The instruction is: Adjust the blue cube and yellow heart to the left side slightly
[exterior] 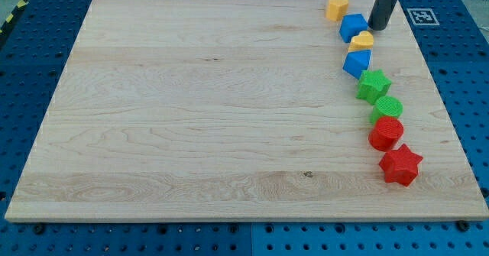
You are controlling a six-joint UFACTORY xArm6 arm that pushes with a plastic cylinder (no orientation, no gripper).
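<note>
My tip [377, 27] stood just right of the blue cube [353, 27] | yellow heart [361, 40] touched the cube below it, near the worktop [191, 111] top-right corner | pincer: none fitted, not in view, state not recordable

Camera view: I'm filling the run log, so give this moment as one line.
tip: view's right of blue cube, above yellow heart | contact: unclear | blocks: near board's right edge

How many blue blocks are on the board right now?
2. One blue block sits near the view's top right, just left of my tip. The other blue block lies just below it, under the yellow heart. None looks hidden.
</note>
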